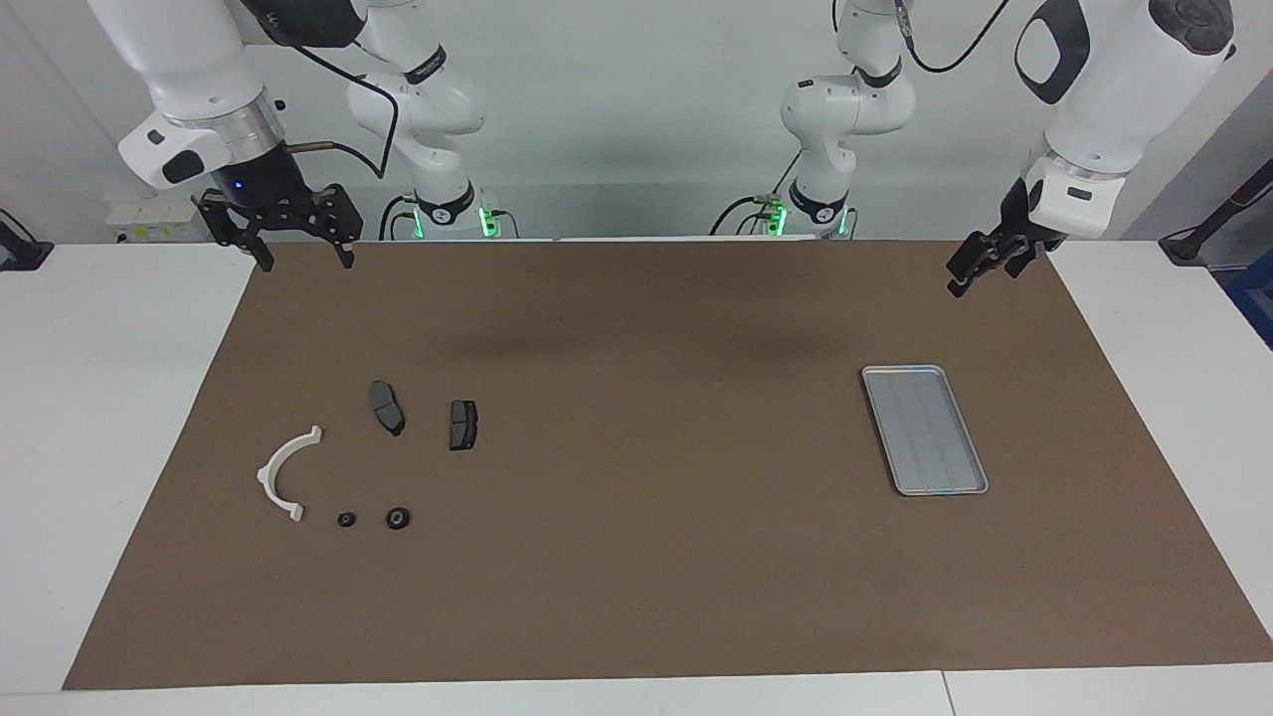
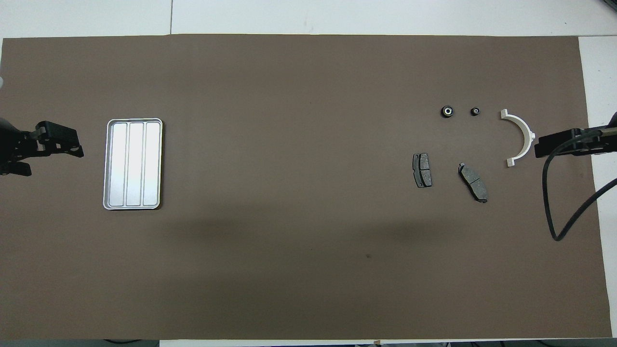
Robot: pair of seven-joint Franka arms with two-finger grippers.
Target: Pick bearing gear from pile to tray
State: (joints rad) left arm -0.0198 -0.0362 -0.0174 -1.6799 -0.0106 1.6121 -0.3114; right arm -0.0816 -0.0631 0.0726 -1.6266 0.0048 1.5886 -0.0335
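One cam sits high across the table facing the robots; the other hangs above their end looking steeply down; both catch the whole brown mat (image 1: pixel 636 557), just flipped half a turn.

A robotics lab, we judge.
We see four white Franka arms (image 1: pixel 835 109) mounted at a white table (image 1: pixel 109 398) under a brown mat (image 1: pixel 636 557).

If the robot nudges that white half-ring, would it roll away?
Probably not: the half-ring lies flat on the mat, so it should slide or spin. It looks thin and stiff, likely light. Its open arc may swing round if pushed at one end.
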